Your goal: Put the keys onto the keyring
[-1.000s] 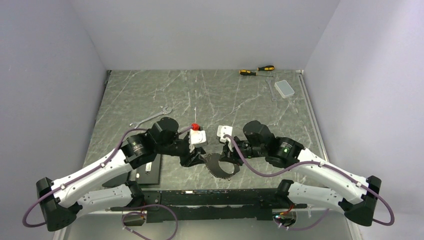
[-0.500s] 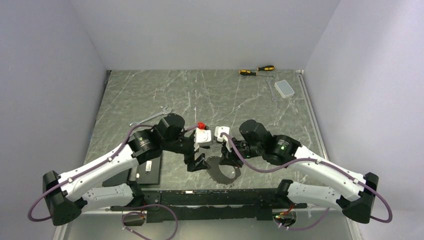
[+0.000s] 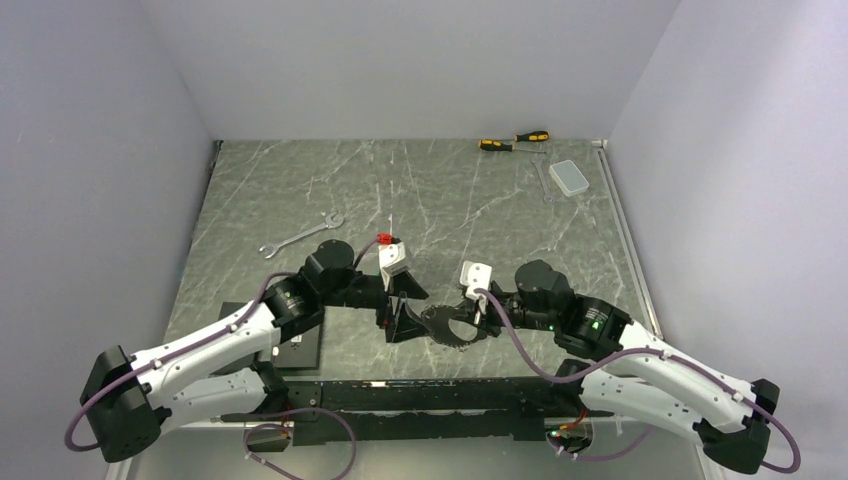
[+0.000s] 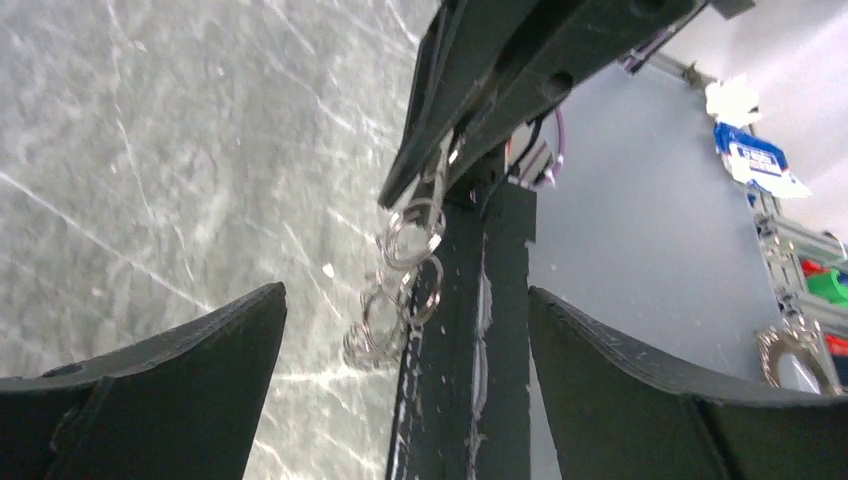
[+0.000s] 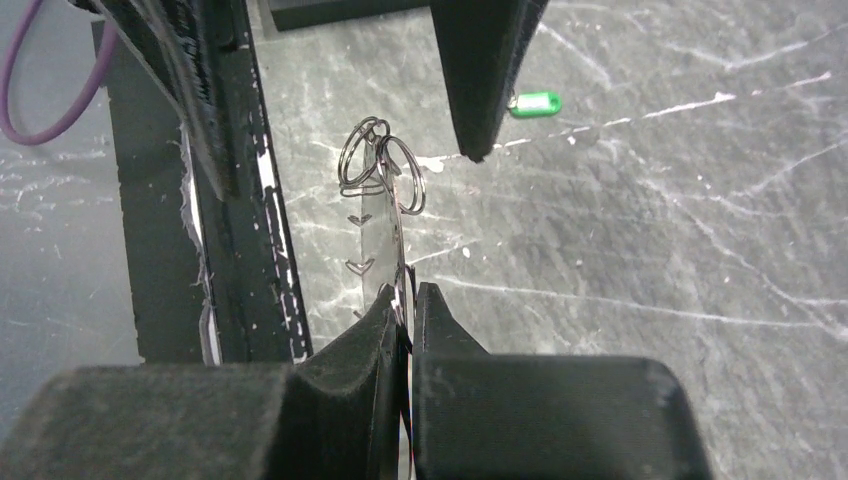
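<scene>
My right gripper [image 5: 410,295] is shut on the near rim of the keyring [image 5: 398,250], a thin dark toothed ring seen edge-on. A cluster of small silver split rings [image 5: 380,165] hangs at its far end. From above, the keyring [image 3: 447,340] sits in the right gripper [image 3: 468,318]. My left gripper [image 3: 408,310] faces it from the left, open and holding nothing. In the left wrist view the left gripper [image 4: 405,295] frames the silver rings [image 4: 400,285] without touching them. The green-headed key [image 5: 533,103] lies on the table beyond the left gripper's finger.
A silver wrench [image 3: 300,235] lies at mid left. Two yellow-and-black screwdrivers [image 3: 515,141] and a clear box [image 3: 570,177] sit at the far right. A flat black box [image 3: 300,340] lies by the left arm. The black base rail [image 3: 430,395] runs along the near edge.
The left gripper has opened wide and turned to face the ring. The right arm has shifted right, carrying the keyring with it.
</scene>
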